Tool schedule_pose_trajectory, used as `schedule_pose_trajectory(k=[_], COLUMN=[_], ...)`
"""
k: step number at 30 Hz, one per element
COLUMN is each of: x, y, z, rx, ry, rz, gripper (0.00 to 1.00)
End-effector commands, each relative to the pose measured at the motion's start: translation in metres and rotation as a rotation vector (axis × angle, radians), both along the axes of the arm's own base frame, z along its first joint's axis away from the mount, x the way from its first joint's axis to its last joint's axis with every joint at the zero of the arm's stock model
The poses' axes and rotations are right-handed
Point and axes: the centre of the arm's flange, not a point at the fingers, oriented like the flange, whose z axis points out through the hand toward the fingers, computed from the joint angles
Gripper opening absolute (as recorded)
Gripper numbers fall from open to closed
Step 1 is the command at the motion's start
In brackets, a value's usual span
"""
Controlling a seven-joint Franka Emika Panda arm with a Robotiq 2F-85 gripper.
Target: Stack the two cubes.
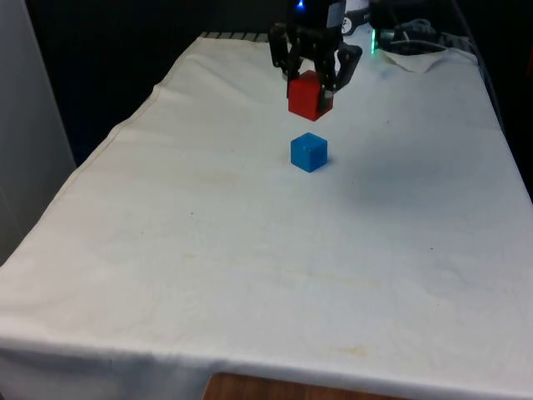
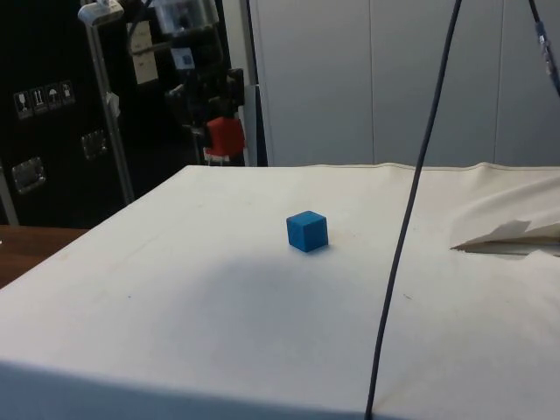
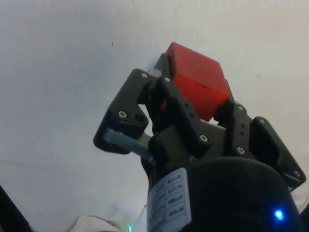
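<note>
— Starting with the front view: where is the gripper [image 1: 314, 77]?

— High in the upper middle of the frame, its jaws closed on the red cube [image 1: 308, 95], which hangs clear of the surface [image 1: 250, 250]. The blue cube [image 1: 309, 152] sits on the white cloth just below it in the frame, near the centre, and the two cubes are apart, not touching.

— And the side view?

— The gripper [image 2: 217, 129] is in the upper left of the frame, in front of the dark cabinets [image 2: 52, 114], with the red cube [image 2: 224, 136] clamped between the jaws and held in the air. The blue cube [image 2: 307, 232] rests on the surface [image 2: 219, 306] near the middle of the frame, lower and to the right of the red one. A thin dark cable [image 2: 411, 219] hangs down across the right half of the frame.

— Does the wrist view agree?

— Yes. The gripper [image 3: 195, 96] has the red cube [image 3: 198, 79] pinched between its black fingers [image 3: 133, 113], one face and an edge of the cube sticking out past them, with the white cloth [image 3: 58, 72] behind it.
</note>
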Motion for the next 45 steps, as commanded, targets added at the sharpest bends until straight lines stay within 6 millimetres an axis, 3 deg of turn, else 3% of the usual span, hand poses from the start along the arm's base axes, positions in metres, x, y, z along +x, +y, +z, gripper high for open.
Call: schedule_pose_trajectory(k=[1, 23, 45], x=[-0.003, -0.031, -0.032], y=[0.003, 0.032, 0.038], z=[0.001, 0.000, -0.003], rx=[-0.007, -0.020, -0.015], ry=[-0.005, 0.022, 0.034], rz=[0.003, 0.063, 0.074], gripper=[0.00, 0.00, 0.00])
